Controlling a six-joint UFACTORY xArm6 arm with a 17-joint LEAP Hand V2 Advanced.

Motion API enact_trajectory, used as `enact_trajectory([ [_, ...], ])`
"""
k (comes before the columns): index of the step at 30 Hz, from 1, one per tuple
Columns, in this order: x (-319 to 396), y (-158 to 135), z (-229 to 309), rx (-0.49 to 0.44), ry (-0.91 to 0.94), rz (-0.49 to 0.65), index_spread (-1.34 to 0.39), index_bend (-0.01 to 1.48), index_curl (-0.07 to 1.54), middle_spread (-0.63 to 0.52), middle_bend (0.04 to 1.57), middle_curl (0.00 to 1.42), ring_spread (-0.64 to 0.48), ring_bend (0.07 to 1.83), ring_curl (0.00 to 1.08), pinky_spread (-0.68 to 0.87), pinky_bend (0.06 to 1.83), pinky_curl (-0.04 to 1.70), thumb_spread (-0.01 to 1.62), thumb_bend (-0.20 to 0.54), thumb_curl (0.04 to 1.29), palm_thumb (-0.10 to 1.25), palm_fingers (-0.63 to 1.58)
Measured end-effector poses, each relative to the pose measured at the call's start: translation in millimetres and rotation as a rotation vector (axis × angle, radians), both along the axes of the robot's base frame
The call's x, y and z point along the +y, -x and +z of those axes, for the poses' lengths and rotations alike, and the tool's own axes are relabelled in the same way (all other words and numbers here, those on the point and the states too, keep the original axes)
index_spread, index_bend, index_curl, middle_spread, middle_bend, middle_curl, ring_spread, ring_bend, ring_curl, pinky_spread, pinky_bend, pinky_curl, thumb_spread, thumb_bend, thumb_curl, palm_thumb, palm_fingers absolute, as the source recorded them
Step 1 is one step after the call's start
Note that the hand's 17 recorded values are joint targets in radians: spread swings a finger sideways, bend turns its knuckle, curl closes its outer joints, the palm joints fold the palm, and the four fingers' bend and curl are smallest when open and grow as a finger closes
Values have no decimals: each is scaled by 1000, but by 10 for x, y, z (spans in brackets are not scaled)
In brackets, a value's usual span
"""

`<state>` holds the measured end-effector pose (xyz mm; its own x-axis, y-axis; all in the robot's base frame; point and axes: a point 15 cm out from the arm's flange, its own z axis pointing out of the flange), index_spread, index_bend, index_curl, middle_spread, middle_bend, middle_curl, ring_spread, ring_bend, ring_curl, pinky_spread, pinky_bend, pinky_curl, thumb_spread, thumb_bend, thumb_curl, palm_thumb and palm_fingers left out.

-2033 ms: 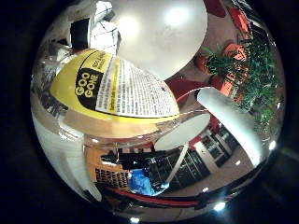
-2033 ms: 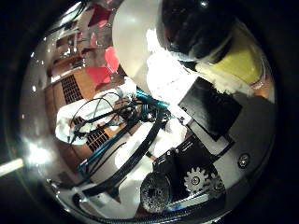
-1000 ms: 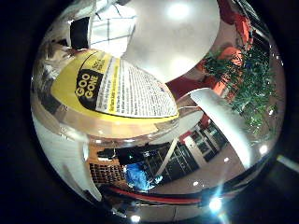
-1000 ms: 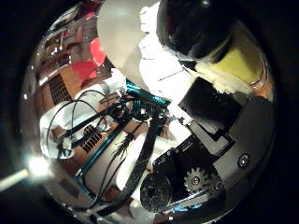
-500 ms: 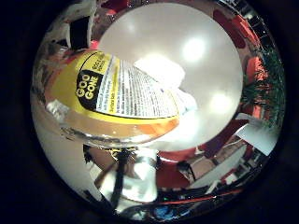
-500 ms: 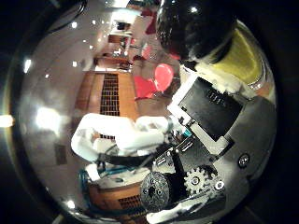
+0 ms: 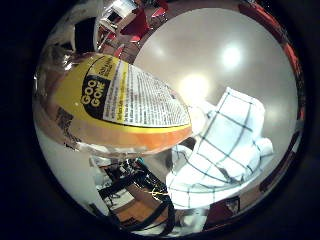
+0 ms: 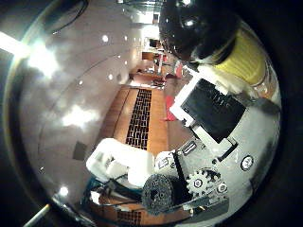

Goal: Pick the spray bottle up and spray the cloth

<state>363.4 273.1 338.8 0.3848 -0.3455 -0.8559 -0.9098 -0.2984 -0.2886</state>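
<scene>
Round white table [image 7: 260, 45] under checked cloth [image 7: 225, 150]

hand [image 8: 208, 142]: white and black parts, seen from close against the palm
black panel [image 8: 214, 111]: flat, matt, rectangular, framed by a white housing; sits just above the gear
gear [image 8: 202, 182]: small, pale grey, toothed all round, dark hub at the centre
textured wheel [image 8: 158, 193]: black, round, rough-grained face, just beside the gear
white block [image 8: 124, 162]: chunky, rounded edges, glossy, past the textured wheel from the gear
round marking [image 8: 246, 162]: black disc ringed in white on the grey-white body, near the gear
labels: small dark tags with pale print on the white frame above the gear; print too small to tell
</scene>
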Motion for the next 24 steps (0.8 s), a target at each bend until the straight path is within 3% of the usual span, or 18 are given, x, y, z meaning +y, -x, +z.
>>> enact_trajectory([
  [7,132,-150,-384,-8,-87,17,-188,1148,683,-85,1342,571,-141,1454,538,-217,1015,1227,1084,-14,670,1041,1223],
  [18,239,-127,-786,50,-86,50,-181,1112,683,-71,1339,570,-142,1441,539,-232,1012,1191,1100,-17,645,959,1211],
  [24,227,-106,-825,50,-75,61,-212,911,662,-80,1283,554,-156,1386,515,-276,999,1073,1033,-29,614,883,1130],
])
